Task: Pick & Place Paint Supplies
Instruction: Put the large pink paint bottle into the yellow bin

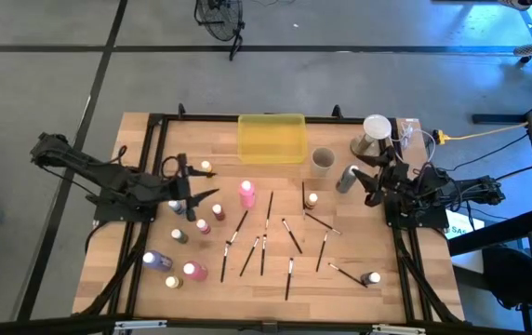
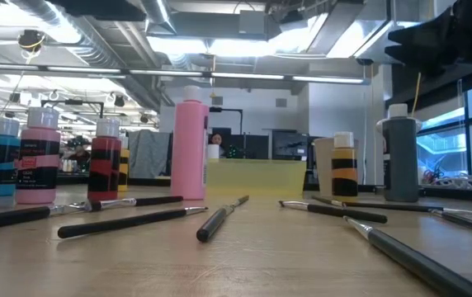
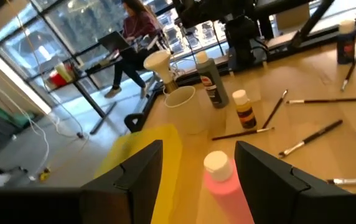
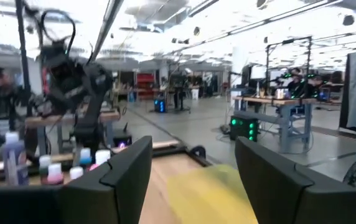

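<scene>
The left claw (image 1: 201, 197) hangs over the counter (image 1: 359, 251) with its fingers spread and nothing between them. The tall pink bottle (image 3: 224, 183) stands just ahead of its tips, lined up with the gap, and the yellow tray (image 1: 272, 138) sits farther out. The brushes (image 1: 264, 244) lie scattered past the bottle toward the middle, so there's bare wood near the edges. The right claw (image 1: 370, 184) moves, released, by the far side, with the cup (image 1: 322, 160) and grey bottle (image 1: 346, 179) just beside it.

left arm: reaching in from its side, left gripper (image 1: 194, 194) fingers spread, nothing held
right arm: moving near its edge, right gripper (image 1: 370, 183) fingers apart, empty
</scene>
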Available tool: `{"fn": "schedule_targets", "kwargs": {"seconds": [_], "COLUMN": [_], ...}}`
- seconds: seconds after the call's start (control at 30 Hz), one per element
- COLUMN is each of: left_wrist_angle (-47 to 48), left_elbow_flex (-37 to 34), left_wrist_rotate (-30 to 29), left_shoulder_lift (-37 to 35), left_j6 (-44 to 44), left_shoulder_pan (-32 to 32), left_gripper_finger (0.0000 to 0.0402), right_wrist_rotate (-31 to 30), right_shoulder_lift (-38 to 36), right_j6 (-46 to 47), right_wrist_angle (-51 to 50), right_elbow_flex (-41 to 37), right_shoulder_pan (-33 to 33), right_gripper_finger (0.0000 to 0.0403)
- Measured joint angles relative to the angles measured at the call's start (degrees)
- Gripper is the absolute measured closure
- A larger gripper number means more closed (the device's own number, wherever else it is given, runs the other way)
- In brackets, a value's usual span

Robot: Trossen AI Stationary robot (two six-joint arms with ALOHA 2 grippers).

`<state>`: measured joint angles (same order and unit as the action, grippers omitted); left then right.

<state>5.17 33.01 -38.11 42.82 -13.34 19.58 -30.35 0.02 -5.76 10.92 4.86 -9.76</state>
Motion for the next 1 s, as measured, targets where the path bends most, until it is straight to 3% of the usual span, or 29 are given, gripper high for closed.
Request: {"fn": "schedule_targets", "kwargs": {"seconds": [0.2, 0.4, 0.6, 0.77, 1.0], "left_wrist_angle": [-4.0, -4.0, -13.7, -22.0, -24.5], "left_elbow_flex": [0.0, -0.9, -2.8, -3.4, -3.4], "left_wrist_rotate": [11.1, 12.6, 13.3, 19.8, 20.5], "left_shoulder_lift": [3.1, 7.8, 14.0, 19.8, 25.4], "left_j6": [9.9, 24.5, 18.6, 15.8, 17.1], "left_shoulder_pan": [-5.7, -11.2, -13.9, -16.3, -18.4], "left_gripper_finger": [0.0206, 0.0206, 0.0206, 0.0206, 0.0206], "right_wrist_rotate": [0.3, 0.3, 0.4, 0.4, 0.5], "right_shoulder_lift": [0.0, 0.0, 0.0, 0.0, 0.0], "right_j6": [-2.4, -3.9, -4.1, -4.5, -5.9], "right_wrist_angle": [4.2, 4.9, 5.0, 4.9, 4.8], "right_elbow_flex": [0.0, 0.0, 0.0, 0.0, 0.0], "right_shoulder_pan": [0.0, 0.0, 0.0, 0.0, 0.0], "right_gripper_finger": [0.0171, 0.0171, 0.0171, 0.0171, 0.0174]}}
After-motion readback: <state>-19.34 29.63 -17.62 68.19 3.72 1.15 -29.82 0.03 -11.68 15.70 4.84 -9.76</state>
